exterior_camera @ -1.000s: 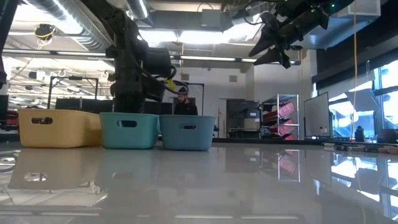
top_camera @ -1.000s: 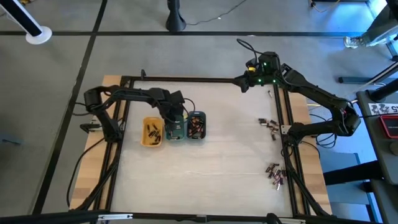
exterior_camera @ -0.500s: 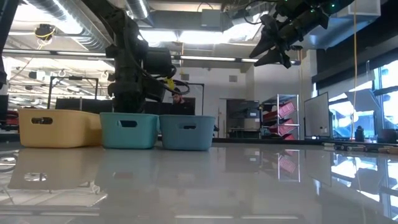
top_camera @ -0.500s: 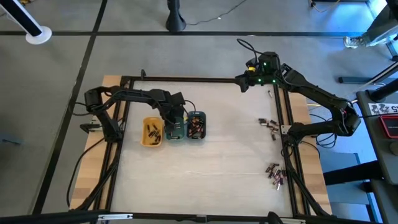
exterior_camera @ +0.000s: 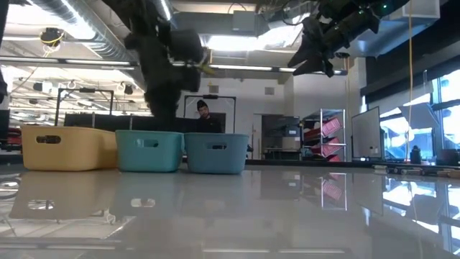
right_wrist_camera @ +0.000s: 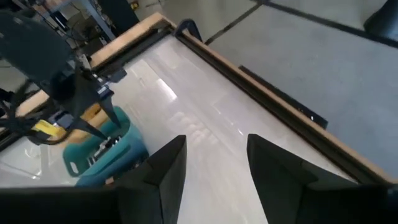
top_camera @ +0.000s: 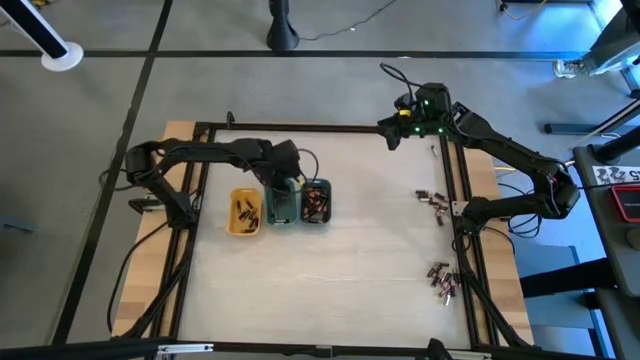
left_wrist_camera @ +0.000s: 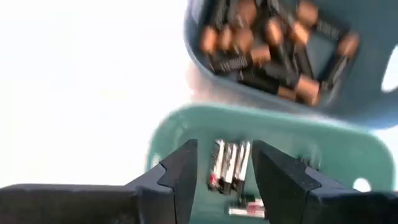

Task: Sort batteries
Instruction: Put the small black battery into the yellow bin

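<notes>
Three small trays stand in a row left of the table's middle: yellow (top_camera: 244,212), green (top_camera: 282,205) and grey-blue (top_camera: 316,202). My left gripper (top_camera: 289,182) hovers open above the green tray (left_wrist_camera: 267,124), fingers pointing down. Through its gap (left_wrist_camera: 224,149), silvery batteries (left_wrist_camera: 227,171) show lying on that tray's floor. Copper-toned batteries (left_wrist_camera: 267,37) fill the grey-blue tray. Loose batteries lie in two clusters near the right edge (top_camera: 432,198) (top_camera: 441,277). My right gripper (right_wrist_camera: 214,142) hangs open, high over the far right corner (top_camera: 392,132), with nothing between its fingers.
A black frame (top_camera: 320,128) runs along the table's edges. The wide middle and near part of the tabletop (top_camera: 340,280) is bare. In the low view the trays (exterior_camera: 149,151) line up at the left, and a person (exterior_camera: 204,119) stands in the room beyond them.
My left gripper has risen straight up out of the green tray and now hangs clear above its rim, shifted a little toward the far edge. The trays have stayed in place.
</notes>
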You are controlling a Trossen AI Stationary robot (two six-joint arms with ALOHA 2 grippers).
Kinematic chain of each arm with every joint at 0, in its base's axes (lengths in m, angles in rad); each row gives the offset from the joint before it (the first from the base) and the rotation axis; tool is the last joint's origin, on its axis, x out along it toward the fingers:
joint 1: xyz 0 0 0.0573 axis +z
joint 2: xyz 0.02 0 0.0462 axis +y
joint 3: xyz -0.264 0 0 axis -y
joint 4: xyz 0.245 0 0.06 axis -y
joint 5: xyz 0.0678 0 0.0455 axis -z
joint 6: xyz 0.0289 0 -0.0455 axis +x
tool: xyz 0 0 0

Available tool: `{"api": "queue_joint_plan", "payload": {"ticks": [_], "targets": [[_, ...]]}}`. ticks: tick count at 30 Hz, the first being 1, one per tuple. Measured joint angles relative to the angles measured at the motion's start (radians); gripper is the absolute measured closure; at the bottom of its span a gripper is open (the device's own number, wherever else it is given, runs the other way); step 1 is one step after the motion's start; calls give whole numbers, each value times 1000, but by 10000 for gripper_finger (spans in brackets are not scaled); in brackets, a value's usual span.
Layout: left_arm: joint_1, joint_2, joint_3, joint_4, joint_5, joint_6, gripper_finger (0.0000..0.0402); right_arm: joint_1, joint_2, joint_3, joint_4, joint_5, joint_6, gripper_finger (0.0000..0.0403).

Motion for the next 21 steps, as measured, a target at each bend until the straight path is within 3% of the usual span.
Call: {"api": "queue_joint_plan", "payload": {"ticks": [6, 12, 16, 21], "targets": [[0, -121, 2, 31, -128, -70, 266, 0, 0, 0, 60, -11, 3, 230], [3, -212, 2, 95, -164, -64, 269, 0, 0, 23, 21, -10, 7, 230], [22, -247, 2, 124, -165, -26, 269, 0, 14, 98, -129, 22, -30, 230], [78, -287, -6, 123, -165, 16, 269, 0, 43, 180, -426, 206, -80, 230]]}}
